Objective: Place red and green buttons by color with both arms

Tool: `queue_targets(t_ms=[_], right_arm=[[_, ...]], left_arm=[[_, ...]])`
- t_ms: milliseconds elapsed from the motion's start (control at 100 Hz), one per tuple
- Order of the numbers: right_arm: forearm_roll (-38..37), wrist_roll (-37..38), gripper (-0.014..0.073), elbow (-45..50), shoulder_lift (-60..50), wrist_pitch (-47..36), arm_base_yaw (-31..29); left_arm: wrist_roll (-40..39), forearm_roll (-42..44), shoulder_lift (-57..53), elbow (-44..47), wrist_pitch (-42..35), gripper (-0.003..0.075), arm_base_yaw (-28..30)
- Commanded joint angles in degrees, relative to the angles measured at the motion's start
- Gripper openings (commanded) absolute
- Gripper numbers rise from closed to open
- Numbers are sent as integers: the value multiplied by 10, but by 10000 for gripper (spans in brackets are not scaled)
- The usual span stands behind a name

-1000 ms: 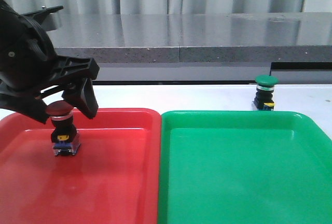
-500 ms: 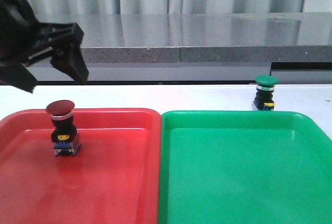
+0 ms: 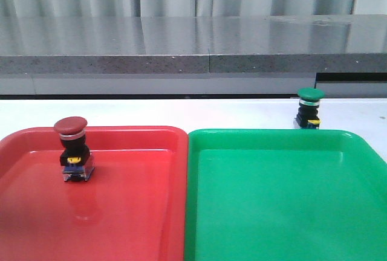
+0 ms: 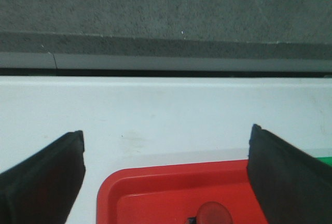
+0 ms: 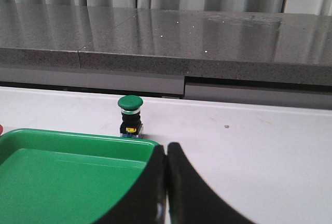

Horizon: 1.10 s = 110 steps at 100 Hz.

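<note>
Red button (image 3: 73,150) sits upright in the red tray (image 3: 139,212), so my left side looks done; the left pincer (image 4: 166,175) hangs above it, spread wide and empty. Green button (image 3: 309,109) stands on the white counter (image 3: 199,113) just behind the green tray (image 3: 272,200). My right pincer (image 5: 166,182) is closed and empty. I reckon that top-heavy button could tip if clipped. Grey ledge and curtains behind.

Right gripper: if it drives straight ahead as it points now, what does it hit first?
Probably the front of the grey ledge behind the white table; the shut right gripper may pass beside the green mushroom-head push-button. Depth unclear.
</note>
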Motion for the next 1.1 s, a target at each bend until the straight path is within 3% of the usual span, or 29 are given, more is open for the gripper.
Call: queue_targets(t_ms=[0, 330, 520, 830, 1090], right_arm=[[-2, -2, -67, -8, -12, -48, -3], [-2, -2, -67, -8, -12, -48, -3], [-2, -2, -67, -8, -12, -48, -3], [-2, -2, -67, -8, -12, -48, -3], [-2, -2, -67, -8, -12, -48, -3]], left_arm=[[-6, 1, -69, 24, -63, 608, 4], [-5, 26, -290, 168, -69, 577, 4], [-5, 26, -356, 205, -66, 407, 4], [-5, 26, -361, 206, -66, -22, 4], [-4, 26, -361, 206, -66, -19, 4]])
